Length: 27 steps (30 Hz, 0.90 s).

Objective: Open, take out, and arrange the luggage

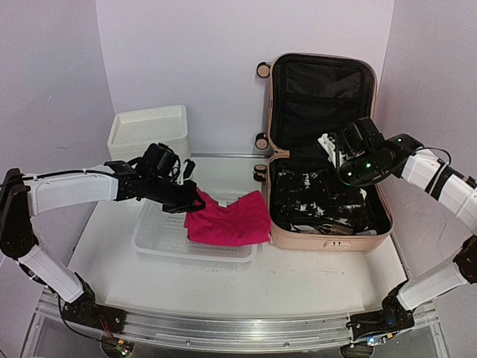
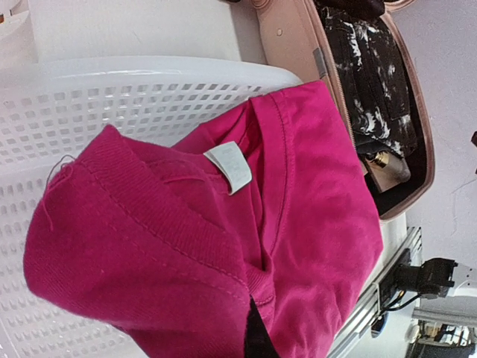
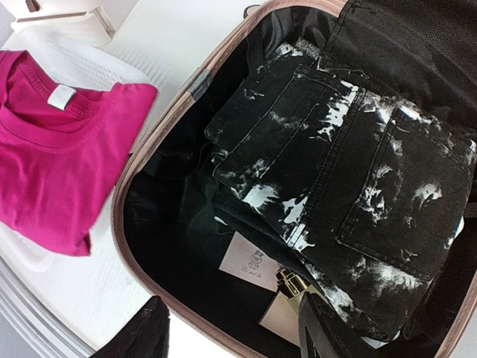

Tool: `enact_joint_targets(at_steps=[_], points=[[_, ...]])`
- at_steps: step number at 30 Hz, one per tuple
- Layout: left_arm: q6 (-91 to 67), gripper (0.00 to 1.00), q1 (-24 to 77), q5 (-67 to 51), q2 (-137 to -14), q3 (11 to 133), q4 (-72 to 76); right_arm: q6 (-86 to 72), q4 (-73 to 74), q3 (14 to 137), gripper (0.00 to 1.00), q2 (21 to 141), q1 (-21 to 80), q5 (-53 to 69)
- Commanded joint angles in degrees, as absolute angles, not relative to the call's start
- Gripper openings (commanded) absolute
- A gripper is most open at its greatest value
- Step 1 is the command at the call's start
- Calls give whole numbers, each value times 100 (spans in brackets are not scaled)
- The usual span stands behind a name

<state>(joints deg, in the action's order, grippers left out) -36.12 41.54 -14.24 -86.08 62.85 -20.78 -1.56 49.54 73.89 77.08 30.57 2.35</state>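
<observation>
Luggage (image 1: 298, 240) lies on the bench (image 1: 298, 287) right of centre. It is already unzipped, with the lid propped upright toward the back wall and the black lining exposed. The step in hand is unloading, with the first garment being placed. A magenta T-shirt (image 1: 231, 220) is draped over the right end of the white perforated basket (image 1: 153, 240), just beside the suitcase shell. The left end effector (image 1: 189, 196) sits at the shirt's upper-left corner, where the cloth peaks up toward it. In the left wrist view the fabric bunches around the fingers and hides all but a dark sliver, so I read this as clenched on the T-shirt, with some reserve. The neck label (image 2: 229, 165) faces up. The right end effector (image 1: 333, 151) hovers above the open half with its fingers partly open and nothing between them. Directly below it lie folded black bleach-splashed jeans (image 3: 358, 164), and paper hang tags (image 3: 250, 262) lie beside them toward the front of the case. Other dark items underneath cannot be made out. My judgement is that the task is perhaps a third done. The next move calls for the left side to let go and back off so the shirt settles flat. The right side must then descend onto a folded edge of the jeans, pinching all the layers rather than a single one or a tag. It must lift clear of the case rim before carrying them out.
</observation>
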Motion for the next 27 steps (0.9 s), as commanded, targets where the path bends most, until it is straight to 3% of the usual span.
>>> enact_joint_targets(at_steps=[1, 9, 24, 27], points=[[-2779, 0, 3972, -1734, -8754, 6316, -2201, -240, 4934, 7622, 60, 7685, 3085, 236], [-1925, 0, 3881, -1378, -9442, 6534, -2525, -198, 5034, 7594, 61, 7550, 3086, 146], [-1686, 0, 3867, 248, -9555, 6408, -2954, -166, 5150, 7607, 63, 7608, 3087, 105], [-1718, 6, 3867, 642, -9519, 6358, -3034, -152, 5152, 7603, 63, 7658, 3085, 89]])
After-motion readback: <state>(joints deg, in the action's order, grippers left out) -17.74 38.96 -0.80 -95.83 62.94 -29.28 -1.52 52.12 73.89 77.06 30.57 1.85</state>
